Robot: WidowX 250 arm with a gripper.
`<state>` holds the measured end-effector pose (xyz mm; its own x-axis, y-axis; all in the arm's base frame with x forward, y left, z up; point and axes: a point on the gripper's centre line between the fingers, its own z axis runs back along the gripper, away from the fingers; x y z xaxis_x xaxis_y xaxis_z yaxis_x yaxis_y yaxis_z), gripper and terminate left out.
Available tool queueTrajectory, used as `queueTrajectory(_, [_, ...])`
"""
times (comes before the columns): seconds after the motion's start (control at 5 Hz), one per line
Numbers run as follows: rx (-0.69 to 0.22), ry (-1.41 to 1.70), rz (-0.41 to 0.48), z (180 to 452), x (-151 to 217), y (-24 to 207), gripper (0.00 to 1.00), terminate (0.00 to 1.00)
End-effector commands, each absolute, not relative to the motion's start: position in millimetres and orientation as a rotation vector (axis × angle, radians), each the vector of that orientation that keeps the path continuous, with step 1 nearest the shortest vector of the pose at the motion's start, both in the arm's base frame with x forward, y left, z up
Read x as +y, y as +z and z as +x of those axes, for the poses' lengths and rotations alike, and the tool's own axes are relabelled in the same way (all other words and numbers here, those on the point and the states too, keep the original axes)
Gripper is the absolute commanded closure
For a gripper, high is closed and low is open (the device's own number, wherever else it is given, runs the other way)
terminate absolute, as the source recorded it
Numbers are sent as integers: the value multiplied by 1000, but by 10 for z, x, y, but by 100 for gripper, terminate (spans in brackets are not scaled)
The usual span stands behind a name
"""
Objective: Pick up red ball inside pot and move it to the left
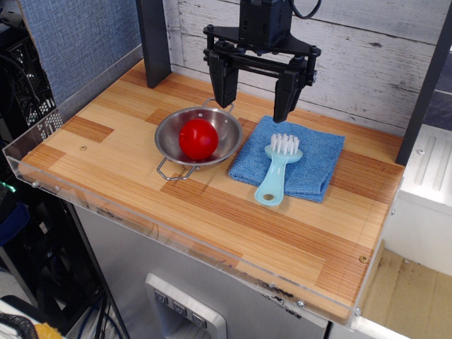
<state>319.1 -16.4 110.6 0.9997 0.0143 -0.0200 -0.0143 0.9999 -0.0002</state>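
- The table (pixel 127 191) is a wooden slab of light and reddish planks, with a clear plastic lip along its near and left edges.
- The pot (pixel 169 134) sits on the table left of centre; all places below are given from it.
- The pot is a shallow shiny steel bowl with two thin wire loop handles, one pointing toward the near edge of the table, the other toward the far wall.
- The red ball (pixel 198 138) lies inside the pot, resting on its bottom, a little right of the pot's middle; it is glossy and round, and smaller than the pot.
- Just right of the pot a folded blue cloth (pixel 314 166) lies flat on the table, its left corner near the pot's rim.
- A pale blue brush (pixel 275 173) with white bristles lies on that cloth, handle pointing to the near edge.
- Above and behind the pot's right rim hangs the gripper (pixel 254 95), black, its two fingers spread wide apart and holding nothing, clear of both pot and ball.
- Behind the pot, a whitewashed plank wall (pixel 367 63) closes the scene.
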Motion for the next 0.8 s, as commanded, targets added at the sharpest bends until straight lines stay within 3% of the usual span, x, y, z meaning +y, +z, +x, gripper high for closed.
queueTrajectory(0.0, [20, 14, 0, 3191, -164, 1106, 0, 0])
queueTrajectory(0.6, [89, 148, 72, 3309, 583, 803, 0, 0])
